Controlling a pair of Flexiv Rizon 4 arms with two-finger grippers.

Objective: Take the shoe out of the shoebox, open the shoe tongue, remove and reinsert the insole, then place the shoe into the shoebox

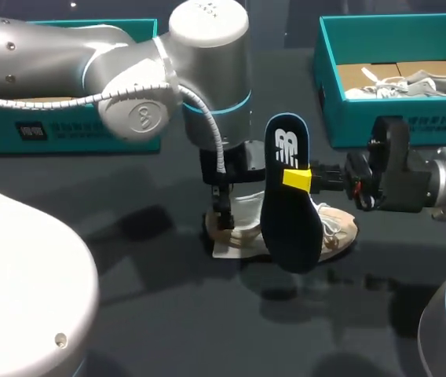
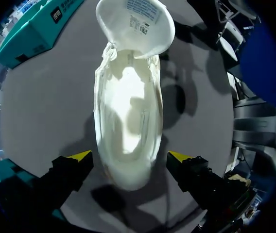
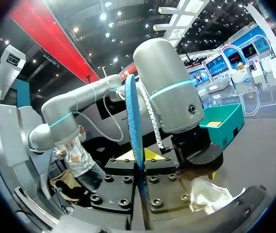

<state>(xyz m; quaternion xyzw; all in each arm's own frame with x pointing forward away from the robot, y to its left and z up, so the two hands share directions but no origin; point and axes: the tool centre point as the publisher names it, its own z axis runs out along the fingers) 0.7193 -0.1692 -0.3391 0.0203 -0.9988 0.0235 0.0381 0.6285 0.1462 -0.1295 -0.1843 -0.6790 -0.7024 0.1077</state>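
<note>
Right jaws clench the insole (image 1: 292,228), held on edge above the shoe (image 2: 128,107); left jaws hang released, 1 finger (image 2: 79,156) each side of its heel. On the counter (image 1: 168,314), a teal shoebox (image 1: 89,129) at 11 o'clock, a second shoebox (image 1: 411,122) at 1 o'clock; the shoe lies at centre, tongue (image 2: 135,24) folded open.

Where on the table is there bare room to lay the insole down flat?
Bare table lies in front of the shoe, and left of it, before the left shoebox. It is crowded around the shoe, where the left gripper and the insole in the right gripper stand.
</note>
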